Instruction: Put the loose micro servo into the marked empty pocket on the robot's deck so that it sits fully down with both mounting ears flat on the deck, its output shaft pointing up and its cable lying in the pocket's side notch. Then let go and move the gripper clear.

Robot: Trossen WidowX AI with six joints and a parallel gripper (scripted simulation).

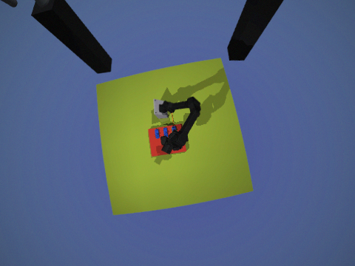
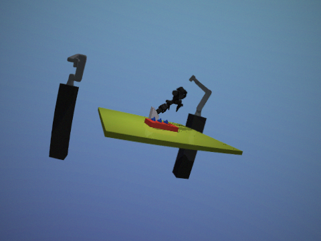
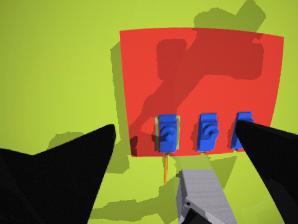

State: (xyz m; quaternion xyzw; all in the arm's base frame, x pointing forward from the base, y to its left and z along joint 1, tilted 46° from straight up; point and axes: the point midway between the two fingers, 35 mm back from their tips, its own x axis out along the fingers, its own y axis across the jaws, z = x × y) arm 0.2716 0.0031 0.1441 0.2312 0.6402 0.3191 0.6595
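Observation:
The micro servo (image 3: pixel 167 134) (image 1: pixel 174 128) lies within the green-marked pocket on the red deck (image 3: pixel 220 90) (image 1: pixel 157 148) (image 2: pixel 162 126). It lines up with the two other blue servos, and its output shaft faces up. Its orange cable (image 3: pixel 166 168) (image 1: pixel 172 117) runs out past the deck's near edge in the wrist view. Whether both ears are fully flat and whether the cable lies down in the notch is too small to tell. My gripper (image 3: pixel 176 125) (image 2: pixel 174 108) is wide open and empty, raised above the deck and apart from the servo.
Two blue servos (image 3: pixel 208 132) (image 3: pixel 243 131) sit in the same row; the right finger partly covers the farther one in the wrist view. A grey plate (image 1: pixel 158 110) (image 3: pixel 202 182) at the arm's base stands beside the deck. Dark pillars (image 1: pixel 75 37) (image 1: pixel 251 31) stand beyond the green table (image 1: pixel 129 185).

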